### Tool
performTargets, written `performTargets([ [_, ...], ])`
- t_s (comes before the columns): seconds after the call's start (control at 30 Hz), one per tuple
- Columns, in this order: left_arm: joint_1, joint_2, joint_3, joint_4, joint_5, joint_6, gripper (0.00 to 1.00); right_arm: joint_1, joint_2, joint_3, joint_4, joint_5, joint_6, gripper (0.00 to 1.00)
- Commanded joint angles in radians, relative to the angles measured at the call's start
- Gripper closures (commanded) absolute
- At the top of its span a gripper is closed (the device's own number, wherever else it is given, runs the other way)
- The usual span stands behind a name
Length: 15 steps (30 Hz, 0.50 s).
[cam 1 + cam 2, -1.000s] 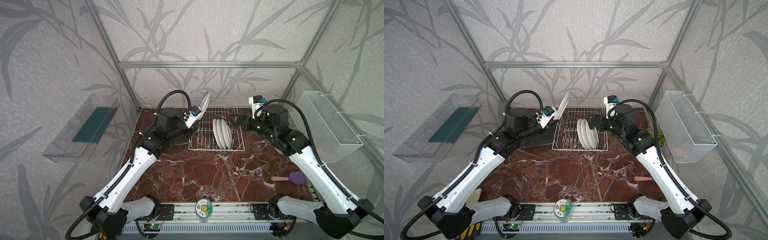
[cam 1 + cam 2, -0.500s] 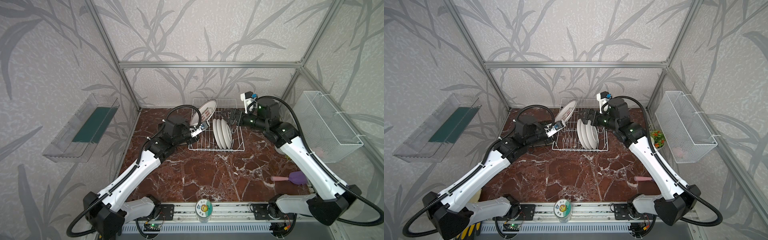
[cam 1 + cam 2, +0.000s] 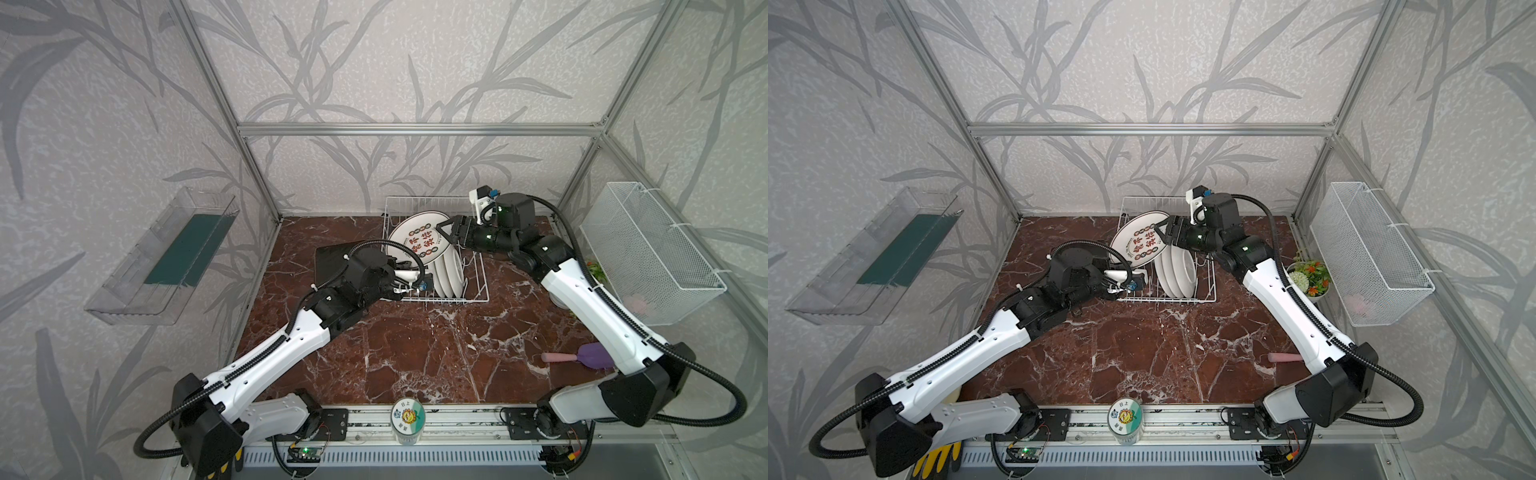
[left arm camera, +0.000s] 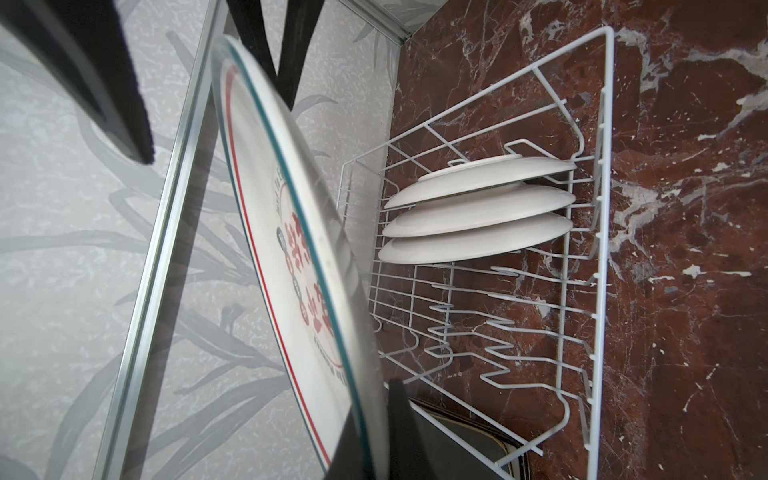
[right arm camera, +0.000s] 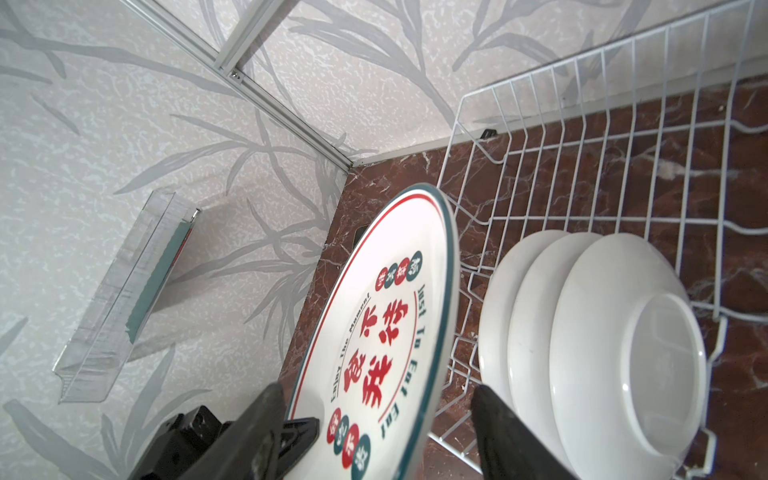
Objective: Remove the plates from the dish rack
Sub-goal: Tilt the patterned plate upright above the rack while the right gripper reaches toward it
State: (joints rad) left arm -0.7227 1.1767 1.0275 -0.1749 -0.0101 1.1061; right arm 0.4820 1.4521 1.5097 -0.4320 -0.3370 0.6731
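Gripping char plate (image 3: 419,243) by lower rim w/ L gripper (image 3: 404,276), clamped tight; tilted over rack (image 3: 411,206) at mid back edge of table (image 3: 415,353). Straddling upper rim w/ R gripper (image 3: 444,237), jaws wide. Standing in rack, side toward right edge: 3 white plates (image 3: 449,274). Lying flat beside rack toward left edge: black plate (image 3: 330,266).

White arms (image 3: 270,353), black joints (image 3: 345,303), looping black cables (image 3: 136,443).
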Motion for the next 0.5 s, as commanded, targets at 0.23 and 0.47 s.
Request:
performTargets([
  [0.23,-0.021,-0.024,-0.011,0.147,-0.073,0.144,1.00,-0.002,0.033,0.002,-0.014,0.010,0.054,0.59],
  [0.47,-0.032,-0.008,-0.027,0.166,-0.100,0.185,1.00,-0.002,0.059,0.004,-0.041,0.013,0.064,0.76],
])
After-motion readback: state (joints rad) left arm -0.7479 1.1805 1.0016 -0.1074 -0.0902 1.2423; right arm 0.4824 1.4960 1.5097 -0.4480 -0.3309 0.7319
